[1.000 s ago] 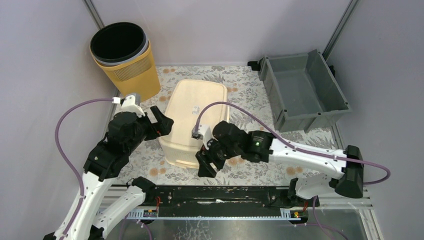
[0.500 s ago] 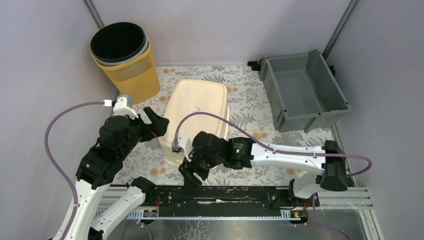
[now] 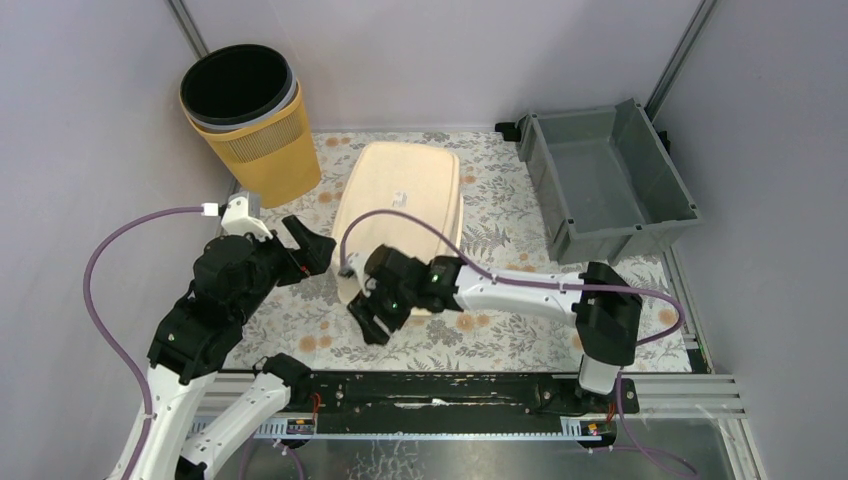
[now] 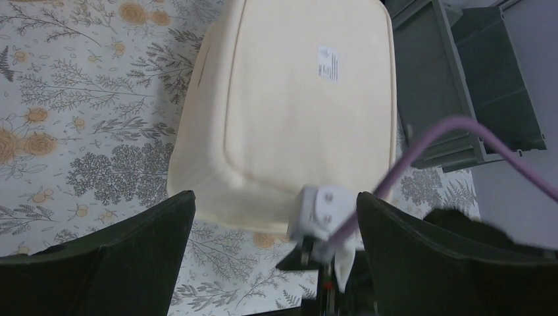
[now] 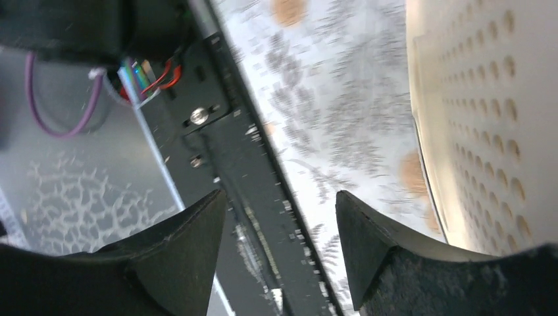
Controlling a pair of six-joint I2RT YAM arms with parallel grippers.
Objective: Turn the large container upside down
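The large cream container (image 3: 400, 205) lies on the floral table with its flat base and a white sticker facing up. It shows in the upper middle of the left wrist view (image 4: 296, 112). Its perforated wall shows at the right of the right wrist view (image 5: 487, 99). My left gripper (image 3: 316, 244) is open and empty, just off the container's near left side, its jaws wide apart in its own view (image 4: 273, 220). My right gripper (image 3: 364, 318) is open and empty at the container's near left corner, and faces the near rail in its own view (image 5: 279, 220).
A yellow bin with a black liner (image 3: 245, 105) stands at the back left. An open grey crate (image 3: 605, 180) stands at the back right. A black rail (image 3: 420, 390) runs along the table's near edge, also in the right wrist view (image 5: 224, 138).
My right arm has swung left along the container's near end to its left corner. The container has shifted a little away from me. My left gripper has drawn back only slightly left from its side.
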